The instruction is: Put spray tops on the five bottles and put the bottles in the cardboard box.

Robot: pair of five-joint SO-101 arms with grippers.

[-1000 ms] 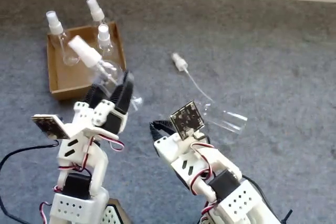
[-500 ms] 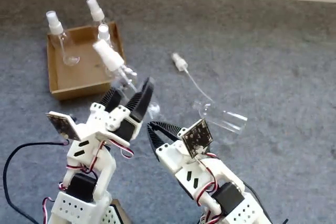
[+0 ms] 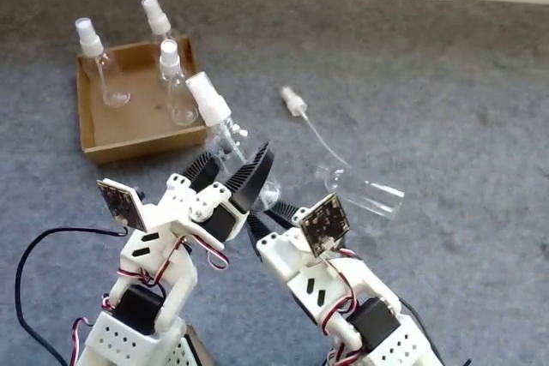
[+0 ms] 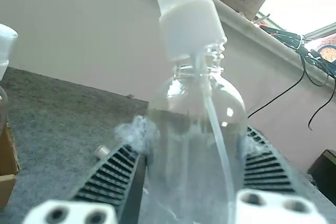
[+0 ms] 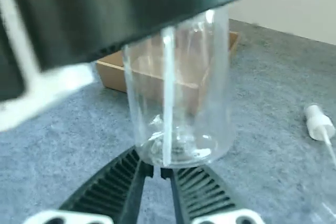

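My left jaws are clamped on the body of a clear plastic bottle with a white spray top point(image 3: 228, 138). They hold it tilted above the grey carpeted surface point(image 3: 446, 83), just beside the brown cardboard box point(image 3: 103, 145). My right jaws are closed on nothing, and their tips sit just under that bottle's base. Two capped clear bottles point(image 3: 176, 83) stand inside the box, and a third point(image 3: 159, 21) stands at its far rim. A loose white spray top with a thin tube point(image 3: 294, 102) lies near an uncapped clear bottle point(image 3: 367, 192), which is on its side on the surface.
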